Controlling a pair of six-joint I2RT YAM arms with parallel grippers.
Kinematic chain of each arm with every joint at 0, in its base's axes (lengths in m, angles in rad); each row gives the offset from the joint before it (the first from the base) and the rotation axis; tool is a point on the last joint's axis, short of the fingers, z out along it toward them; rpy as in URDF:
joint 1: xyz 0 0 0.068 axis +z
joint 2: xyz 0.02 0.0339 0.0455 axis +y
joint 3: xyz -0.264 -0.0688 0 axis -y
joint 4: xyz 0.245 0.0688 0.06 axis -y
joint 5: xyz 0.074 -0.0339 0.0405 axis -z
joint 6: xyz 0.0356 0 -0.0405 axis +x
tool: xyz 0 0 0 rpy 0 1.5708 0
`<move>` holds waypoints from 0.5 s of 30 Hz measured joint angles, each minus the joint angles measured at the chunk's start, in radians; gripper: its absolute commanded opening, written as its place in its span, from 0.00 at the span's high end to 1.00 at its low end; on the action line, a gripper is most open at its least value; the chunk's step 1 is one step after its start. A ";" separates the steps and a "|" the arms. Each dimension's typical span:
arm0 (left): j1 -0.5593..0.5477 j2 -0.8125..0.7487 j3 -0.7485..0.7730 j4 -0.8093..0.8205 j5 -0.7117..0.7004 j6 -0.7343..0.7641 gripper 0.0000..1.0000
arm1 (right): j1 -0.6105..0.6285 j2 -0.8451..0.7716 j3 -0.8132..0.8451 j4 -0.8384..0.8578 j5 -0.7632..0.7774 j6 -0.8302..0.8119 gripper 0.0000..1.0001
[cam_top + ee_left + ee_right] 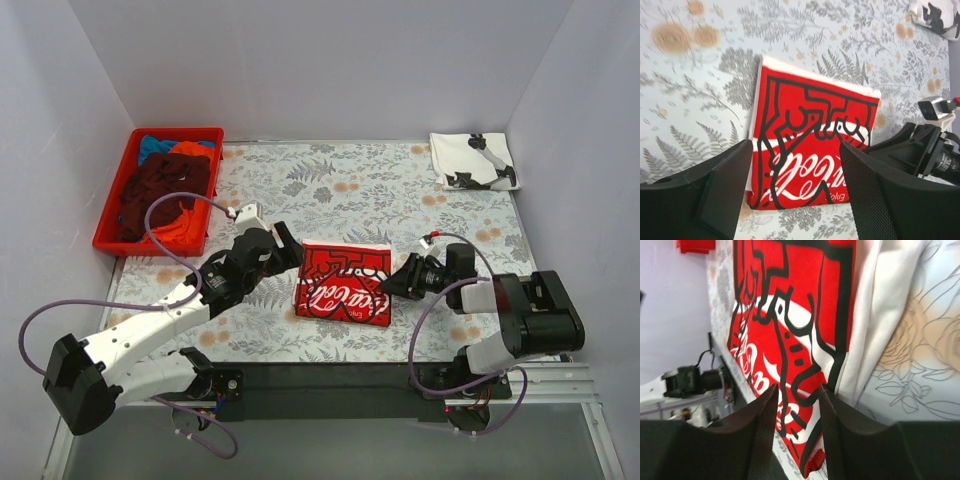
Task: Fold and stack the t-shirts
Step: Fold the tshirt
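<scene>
Coca-Cola t-shirt (343,283) lies folded into a compact rectangle at the middle of the flowered table (400,190), print side up, with a white hem showing along its far edge. The left gripper (795,152) hovers at its left side with jaws spread wide and nothing between them. The right gripper (798,392) sits at the right edge with its fingers close together. Cloth shows in the gap, but I cannot tell whether it is pinched or only lies behind.

The fold looks done, so the likely next job is carrying it to the folded white t-shirt with black print (473,160) in the far right corner (the stack, presumably). The main risk is a one-sided lift. If only the right jaws have cloth, the layers could slide and the rectangle fall open. A shallow pinch might take only the top layer. More tees wait in the red crate (180,132), well apart to the left.
</scene>
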 measured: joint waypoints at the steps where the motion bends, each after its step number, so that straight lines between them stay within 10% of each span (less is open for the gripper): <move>1: 0.004 -0.006 0.021 -0.010 -0.014 0.029 0.30 | 0.002 -0.033 0.016 -0.061 0.023 -0.032 0.54; 15: 0.040 0.084 0.193 -0.028 -0.080 0.397 0.29 | 0.011 -0.266 0.307 -0.770 0.433 -0.338 0.40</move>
